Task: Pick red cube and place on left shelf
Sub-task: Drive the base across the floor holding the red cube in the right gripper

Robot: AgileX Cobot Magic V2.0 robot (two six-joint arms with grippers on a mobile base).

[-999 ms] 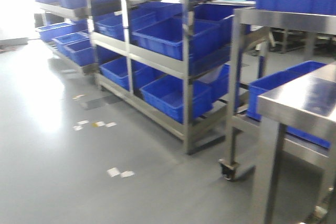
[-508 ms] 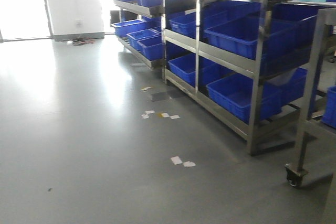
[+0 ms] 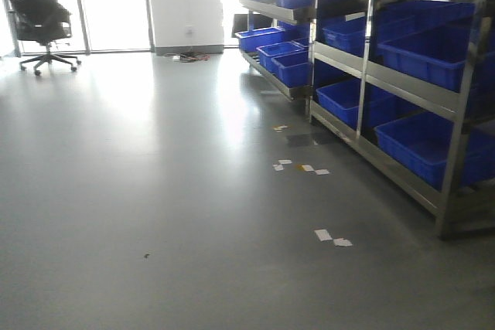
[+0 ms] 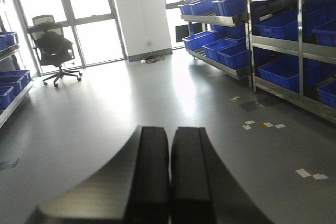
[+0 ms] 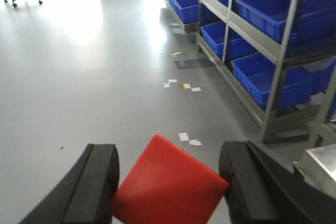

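Observation:
The red cube hangs tilted between the two black fingers of my right gripper, which is shut on it above the grey floor. In the left wrist view my left gripper is shut, its pads pressed together with nothing between them. The left shelf, a steel rack with deep-blue crates, shows only as a sliver at the far left edge of that view, well away from both grippers. The front view shows neither gripper nor the cube.
Steel racks lined with blue crates run along the right side. A black office chair stands by the far windows. Paper scraps lie on the floor. A steel table corner sits close at my right.
The front view has swung left: the racks slid toward the right edge, the near steel table left the frame, and the open floor, windows and chair came into view.

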